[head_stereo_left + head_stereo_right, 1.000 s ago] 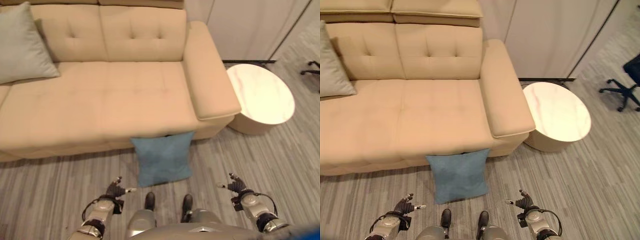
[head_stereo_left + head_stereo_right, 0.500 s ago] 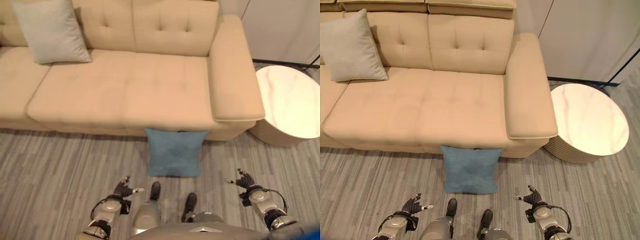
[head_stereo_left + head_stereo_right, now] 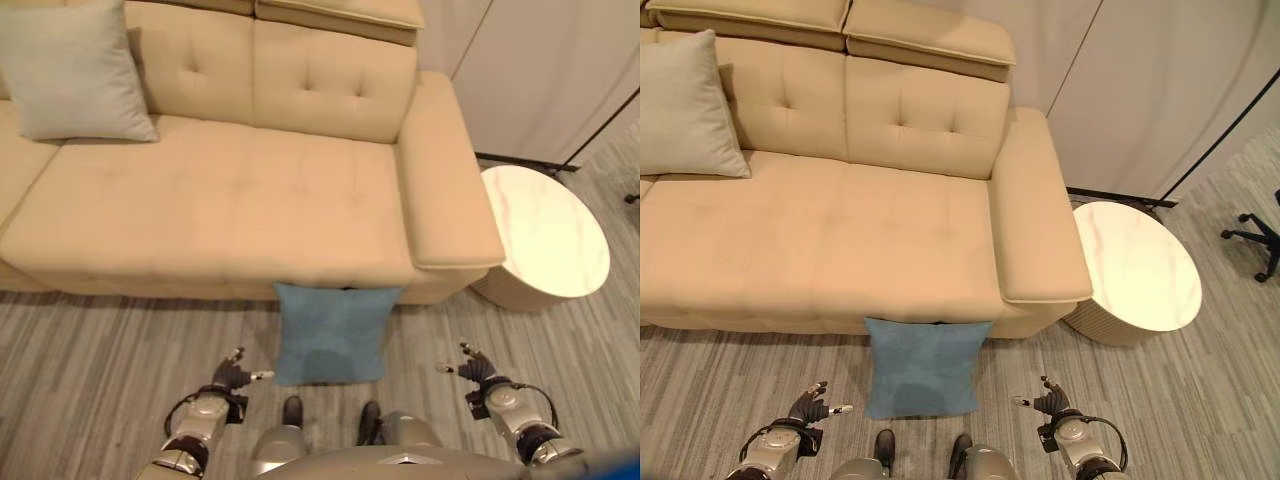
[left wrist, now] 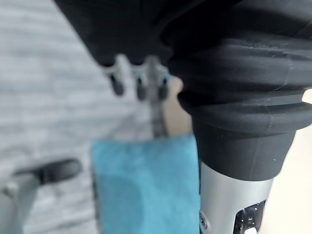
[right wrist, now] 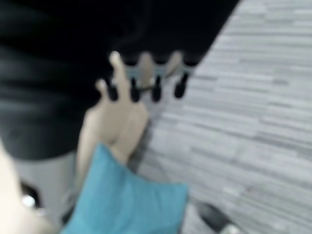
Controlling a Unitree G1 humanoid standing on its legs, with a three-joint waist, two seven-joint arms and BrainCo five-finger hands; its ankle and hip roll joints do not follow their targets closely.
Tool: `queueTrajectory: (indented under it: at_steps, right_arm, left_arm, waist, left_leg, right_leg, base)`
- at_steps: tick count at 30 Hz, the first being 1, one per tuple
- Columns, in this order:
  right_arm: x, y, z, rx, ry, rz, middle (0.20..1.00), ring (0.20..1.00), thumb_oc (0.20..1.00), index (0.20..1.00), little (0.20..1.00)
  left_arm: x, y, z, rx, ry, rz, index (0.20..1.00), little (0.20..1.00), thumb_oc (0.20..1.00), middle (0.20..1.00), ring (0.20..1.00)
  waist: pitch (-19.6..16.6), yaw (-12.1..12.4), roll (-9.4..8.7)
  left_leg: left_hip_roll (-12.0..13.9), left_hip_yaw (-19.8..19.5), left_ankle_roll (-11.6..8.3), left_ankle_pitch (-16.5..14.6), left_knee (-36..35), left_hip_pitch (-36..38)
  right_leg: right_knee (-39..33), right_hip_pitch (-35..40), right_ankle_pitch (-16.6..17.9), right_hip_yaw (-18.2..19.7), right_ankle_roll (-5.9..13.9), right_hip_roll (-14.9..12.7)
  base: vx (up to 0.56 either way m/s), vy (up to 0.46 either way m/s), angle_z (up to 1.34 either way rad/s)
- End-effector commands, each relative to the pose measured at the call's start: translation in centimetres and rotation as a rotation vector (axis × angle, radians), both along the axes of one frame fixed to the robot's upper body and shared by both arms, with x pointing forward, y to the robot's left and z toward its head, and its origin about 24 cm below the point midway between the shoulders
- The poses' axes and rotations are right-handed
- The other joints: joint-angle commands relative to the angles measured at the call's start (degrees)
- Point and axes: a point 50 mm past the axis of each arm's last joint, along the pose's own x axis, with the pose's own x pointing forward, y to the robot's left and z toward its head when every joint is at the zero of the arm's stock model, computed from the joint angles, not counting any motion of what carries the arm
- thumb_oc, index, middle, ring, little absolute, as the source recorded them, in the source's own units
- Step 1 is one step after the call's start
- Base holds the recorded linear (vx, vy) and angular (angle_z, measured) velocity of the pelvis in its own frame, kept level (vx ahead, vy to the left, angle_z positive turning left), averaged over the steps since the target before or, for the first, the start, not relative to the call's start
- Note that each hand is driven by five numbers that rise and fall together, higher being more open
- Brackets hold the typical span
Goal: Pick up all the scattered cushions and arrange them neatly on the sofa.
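— Cushions first: where are they lying?

— One blue cushion (image 3: 330,332) is on the grey plank floor (image 3: 100,350), lower middle of the frame, its top edge tucked against the front of the beige sofa (image 3: 230,190) below the right-hand seat. A pale grey-green cushion (image 3: 75,70) stands propped against the backrest in the upper left, resting on the seat.

— And the hands?

— Left hand (image 3: 229,381) shows low in the frame, left of the blue cushion, near it but apart from it. Its fingers are spread and relaxed, holding nothing. Right hand (image 3: 474,373) is at the lower right, on the other side of the cushion and further from it, fingers likewise loose and empty.

— Do the wrist views agree?

— Yes. The left wrist view has the dark-tipped fingers (image 4: 139,85) straight over the floor, with the blue cushion past them. The right wrist view shows its fingers (image 5: 156,87) extended too, the cushion's corner and the sofa base beyond.

— Anything else nearby?

— Round white side table (image 3: 545,232) at the right of the frame, just beside the sofa's armrest (image 3: 445,180), and part of a black office chair (image 3: 1255,235) at the right edge of the right eye view.
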Motion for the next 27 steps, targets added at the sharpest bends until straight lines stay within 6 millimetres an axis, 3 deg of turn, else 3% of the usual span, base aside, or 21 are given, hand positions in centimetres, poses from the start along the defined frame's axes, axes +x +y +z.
queueTrajectory:
  at_steps: [1, 7, 14, 20, 24, 27]
  right_arm:
    - [1.0, -1.5, 0.9, -0.053, -0.039, 0.006, 1.0, 1.0, 1.0, 1.0, 1.0]
    - [1.7, -1.6, 1.5, -0.066, -0.075, 0.029, 1.0, 1.0, 1.0, 1.0, 1.0]
    - [2.8, -1.2, 2.2, -0.074, -0.122, 0.066, 1.0, 1.0, 1.0, 1.0, 1.0]
    - [3.7, -0.2, 2.5, -0.058, -0.144, 0.083, 1.0, 1.0, 1.0, 1.0, 1.0]
    - [3.3, -0.3, 2.2, -0.054, -0.128, 0.08, 1.0, 1.0, 1.0, 1.0, 1.0]
    - [2.6, -0.7, 1.9, -0.053, -0.108, 0.06, 1.0, 1.0, 1.0, 1.0, 1.0]
  left_arm:
    - [0.4, 0.3, 0.4, 0.003, -0.047, 0.041, 1.0, 1.0, 1.0, 1.0, 1.0]
    - [0.2, 0.6, 0.4, 0.017, -0.042, 0.041, 1.0, 1.0, 1.0, 1.0, 1.0]
    - [1.6, 0.0, 1.1, 0.003, -0.103, 0.031, 1.0, 1.0, 1.0, 1.0, 1.0]
    - [2.0, 0.1, 1.3, 0.007, -0.113, 0.019, 1.0, 1.0, 1.0, 1.0, 1.0]
    - [1.8, 0.2, 1.1, 0.009, -0.098, 0.018, 1.0, 1.0, 1.0, 1.0, 1.0]
    - [1.1, 0.2, 0.8, 0.007, -0.076, 0.018, 1.0, 1.0, 1.0, 1.0, 1.0]
  waist:
    - [0.16, 1.17, -0.44]
    - [-0.55, 1.19, -0.53]
    - [0.18, 1.49, -0.65]
    - [1.1, 0.95, -1.04]
    - [1.0, 0.48, -0.55]
    - [0.23, 0.94, -0.84]
  left_leg:
    - [-1.36, -3.36, -4.33, -6.45, 6.7, -1.67]
    - [-0.96, -3.94, -5.37, -5.85, 4.86, -1.4]
    - [-0.83, -3.23, -5.65, -6.36, 6.56, -2.51]
    - [-0.82, -2.17, -4.06, -5.94, 7.28, -5.07]
    - [-0.65, -1.97, -3.68, -5.08, 6.46, -5.02]
    - [-1.04, -1.89, -3.97, -5.0, 5.74, -4.4]
  right_leg:
    - [-4.72, 2.72, 6.21, -1.24, 0.94, -0.03]
    - [-9.02, 5.01, 6.71, -3.33, 0.54, 0.2]
    - [-10.71, 6.19, 6.87, -4.15, 0.45, 0.2]
    - [-7.37, 1.98, 9.09, -0.85, 2.31, -0.97]
    - [-3.79, 2.05, 7.37, 0.4, 1.86, -0.04]
    - [-6.02, 4.61, 6.56, -0.62, 1.26, -0.15]
  base:
    - [0.09, -0.059, 0.52]
    - [0.07, -0.057, 0.22]
    - [-0.01, -0.004, 0.01]
    - [-0.13, 0.078, -0.26]
    - [-0.04, 0.053, -0.21]
    - [0.01, 0.0, -0.08]
